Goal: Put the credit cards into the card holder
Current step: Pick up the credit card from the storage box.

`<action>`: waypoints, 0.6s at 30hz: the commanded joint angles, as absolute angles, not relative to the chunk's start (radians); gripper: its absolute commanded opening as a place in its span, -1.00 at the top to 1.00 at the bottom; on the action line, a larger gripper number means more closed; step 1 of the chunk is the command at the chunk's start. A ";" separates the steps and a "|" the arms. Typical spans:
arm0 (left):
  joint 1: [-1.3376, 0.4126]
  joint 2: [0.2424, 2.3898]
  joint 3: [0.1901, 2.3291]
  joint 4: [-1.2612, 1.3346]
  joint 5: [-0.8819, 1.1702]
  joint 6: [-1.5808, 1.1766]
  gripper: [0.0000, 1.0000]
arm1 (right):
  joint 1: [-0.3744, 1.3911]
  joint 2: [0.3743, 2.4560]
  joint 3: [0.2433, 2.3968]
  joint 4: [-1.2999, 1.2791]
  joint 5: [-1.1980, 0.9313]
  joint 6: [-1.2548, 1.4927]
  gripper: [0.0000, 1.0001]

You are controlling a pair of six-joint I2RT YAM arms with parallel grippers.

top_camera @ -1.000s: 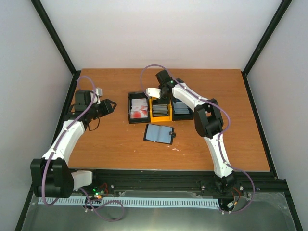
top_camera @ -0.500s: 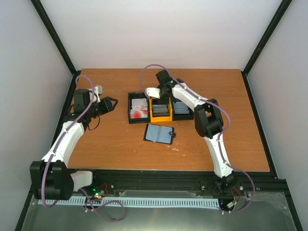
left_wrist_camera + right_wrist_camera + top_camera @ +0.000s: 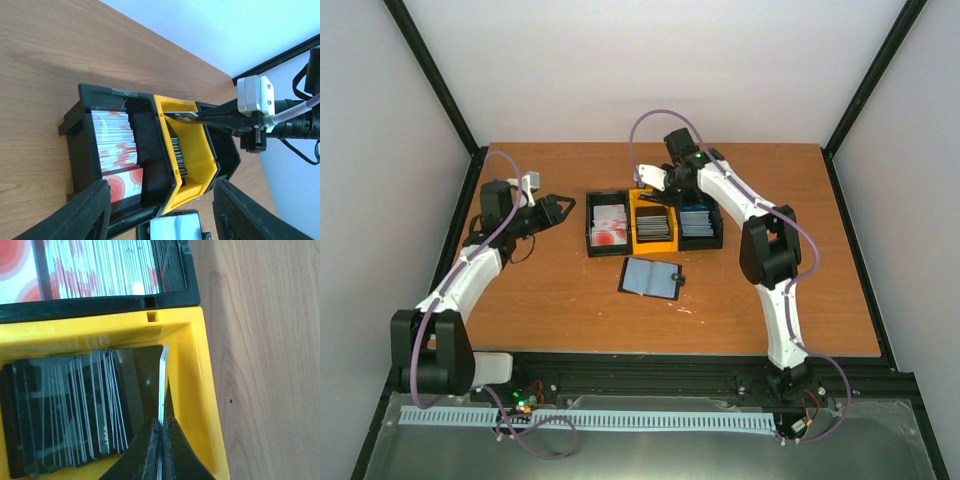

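Observation:
My right gripper [image 3: 658,197] is shut on a dark grey credit card [image 3: 162,375], seen edge-on and held upright over the far end of the yellow bin [image 3: 206,390]. The card also shows in the left wrist view [image 3: 181,116], just above the bin. More dark grey cards [image 3: 75,410] stand in that bin. White cards with red blotches [image 3: 609,226] fill the left black bin, and blue cards [image 3: 697,221] the right one. The black card holder [image 3: 650,278] lies open in front of the bins, pale lining up. My left gripper [image 3: 560,208] is open and empty, left of the bins.
The three bins stand side by side at the table's middle back. The left black bin's wall [image 3: 82,145] faces my left gripper. Bare wooden table [image 3: 550,290] lies around the card holder, and black frame posts stand at the corners.
My right gripper has risen and shifted toward the yellow bin's far end with the card in it. My left gripper has moved right, closer to the bins.

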State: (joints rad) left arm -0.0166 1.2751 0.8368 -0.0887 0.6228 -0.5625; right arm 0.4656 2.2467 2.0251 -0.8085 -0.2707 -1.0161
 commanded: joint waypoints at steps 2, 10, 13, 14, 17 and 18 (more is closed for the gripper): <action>-0.085 1.350 0.870 0.073 0.637 -0.579 -0.20 | 0.417 2.225 2.101 -0.932 -0.483 -0.934 0.95; -0.158 1.527 0.955 0.180 0.677 -0.595 -0.46 | 0.346 2.211 2.118 -0.962 -0.716 -0.725 0.94; -0.166 1.585 1.009 0.190 0.704 -0.612 -0.45 | 0.338 2.220 2.119 -0.963 -0.769 -0.619 0.94; -0.170 1.603 1.027 0.191 0.712 -0.618 -0.43 | 0.334 2.215 2.106 -0.962 -0.812 -0.593 0.94; -0.190 1.646 1.077 0.179 0.715 -0.641 -0.36 | 0.322 2.149 1.951 -0.796 -0.872 -0.393 0.94; -0.194 1.658 1.088 0.174 0.715 -0.651 -0.35 | 0.321 2.120 1.893 -0.721 -0.866 -0.316 0.94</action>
State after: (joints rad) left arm -0.1699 1.6199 1.0058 0.1356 0.6830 -0.6128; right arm 0.3283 2.2200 2.0312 -0.8940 -0.7574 -0.6048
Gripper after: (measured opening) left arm 0.688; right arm 0.032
